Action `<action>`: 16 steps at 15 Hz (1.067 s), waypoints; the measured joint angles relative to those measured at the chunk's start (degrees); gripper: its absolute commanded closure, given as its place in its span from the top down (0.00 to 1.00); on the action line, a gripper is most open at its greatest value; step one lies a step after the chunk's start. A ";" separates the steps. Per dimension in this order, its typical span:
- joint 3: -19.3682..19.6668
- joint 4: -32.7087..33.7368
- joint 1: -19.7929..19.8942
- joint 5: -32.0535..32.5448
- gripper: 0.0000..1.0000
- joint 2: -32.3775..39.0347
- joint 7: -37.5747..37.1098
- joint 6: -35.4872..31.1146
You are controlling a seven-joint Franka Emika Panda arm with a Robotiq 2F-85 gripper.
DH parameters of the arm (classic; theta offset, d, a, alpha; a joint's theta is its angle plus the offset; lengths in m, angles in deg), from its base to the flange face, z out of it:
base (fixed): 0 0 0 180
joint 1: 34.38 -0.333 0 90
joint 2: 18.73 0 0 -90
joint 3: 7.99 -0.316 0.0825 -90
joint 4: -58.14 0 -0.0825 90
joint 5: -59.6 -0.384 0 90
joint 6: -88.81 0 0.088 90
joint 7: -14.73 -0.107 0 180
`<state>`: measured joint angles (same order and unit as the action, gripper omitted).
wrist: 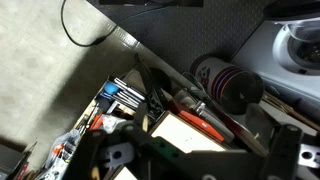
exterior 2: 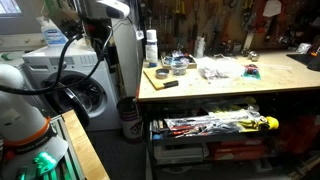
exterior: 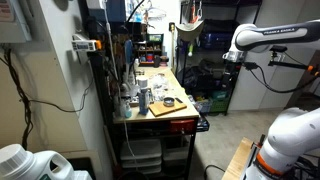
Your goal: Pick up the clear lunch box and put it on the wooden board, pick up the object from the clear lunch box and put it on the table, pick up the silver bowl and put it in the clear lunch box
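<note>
Side wall: a pale wall point(exterior: 55, 100) is standing in an exterior view, with cables hanging down it.
Floor: a grey floor point(exterior: 215, 150) is lying bare and catching light.
Back: dark shelving point(exterior: 215, 60) is holding clutter.
Tool wall: tools are hanging along it point(exterior 2: 220, 20).
Appliance: a white washing machine point(exterior 2: 85, 95) is sitting low.

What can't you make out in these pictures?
- Small containers by the flat tan wooden board: too small, blurred in both exterior views.
- Robot's dark fingers: cut by the wrist view's bottom edge; open, but not seen whole.
- Long wooden workbench: far end lost behind clutter in an exterior view.
</note>
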<state>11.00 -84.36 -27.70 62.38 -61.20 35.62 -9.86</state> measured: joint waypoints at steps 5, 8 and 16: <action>-0.37 0.40 0.13 -0.03 1.00 0.63 -1.59 -2.71; -1.81 3.81 -0.01 -0.02 1.00 5.51 -3.99 -15.83; -7.46 16.89 -1.68 -9.19 1.00 33.45 -18.66 -36.80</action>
<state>3.54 -67.48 -29.39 53.20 -27.75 16.95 -46.66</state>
